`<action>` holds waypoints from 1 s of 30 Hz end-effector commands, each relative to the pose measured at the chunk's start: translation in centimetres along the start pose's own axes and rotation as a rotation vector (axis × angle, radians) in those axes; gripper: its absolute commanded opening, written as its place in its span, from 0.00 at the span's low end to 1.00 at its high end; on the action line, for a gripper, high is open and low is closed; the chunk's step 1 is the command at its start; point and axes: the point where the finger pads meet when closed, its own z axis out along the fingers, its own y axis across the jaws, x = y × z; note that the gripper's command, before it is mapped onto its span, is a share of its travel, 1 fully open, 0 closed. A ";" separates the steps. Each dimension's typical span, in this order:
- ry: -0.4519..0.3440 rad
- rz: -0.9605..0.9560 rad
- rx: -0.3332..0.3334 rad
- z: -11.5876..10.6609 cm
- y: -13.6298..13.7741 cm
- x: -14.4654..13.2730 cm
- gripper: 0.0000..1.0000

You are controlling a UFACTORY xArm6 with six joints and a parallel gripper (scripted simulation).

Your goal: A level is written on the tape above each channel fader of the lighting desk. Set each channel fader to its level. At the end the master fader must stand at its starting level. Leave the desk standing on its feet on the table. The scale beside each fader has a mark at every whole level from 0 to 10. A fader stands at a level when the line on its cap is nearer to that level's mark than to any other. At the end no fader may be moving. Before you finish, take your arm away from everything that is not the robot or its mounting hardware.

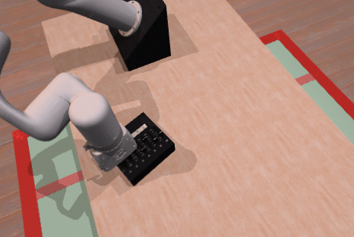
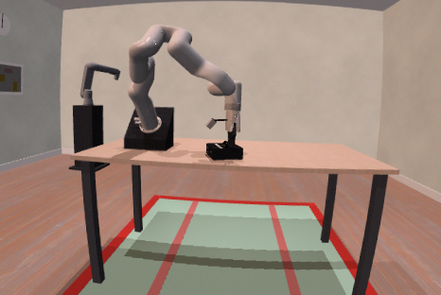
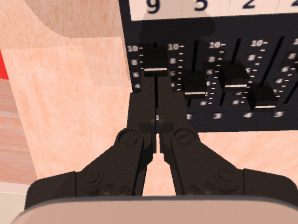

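Observation:
The black lighting desk stands on its feet near the table's left edge; it also shows in the side view. In the wrist view the tape reads 9, 5, 2 above the first three faders. My gripper is shut and empty, its fingertips pressed against the lower edge of the first fader's cap. That cap's line sits between the 6 and 8 marks. The second cap, third cap and fourth cap stand lower. A fifth fader is cut off at the right edge.
The arm's black base block stands at the table's far end. A black pedestal with a camera arm stands beside the table. The table's left edge is close to the desk, with the red and green mat below.

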 end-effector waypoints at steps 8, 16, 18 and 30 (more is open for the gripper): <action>-0.003 0.001 0.001 -0.1 -0.1 -0.4 0.00; -0.003 0.001 0.001 -0.1 -0.1 -0.7 0.00; -0.003 0.001 0.001 -0.1 -0.1 -0.7 0.00; -0.003 0.001 0.001 -1.8 -0.1 -0.7 0.00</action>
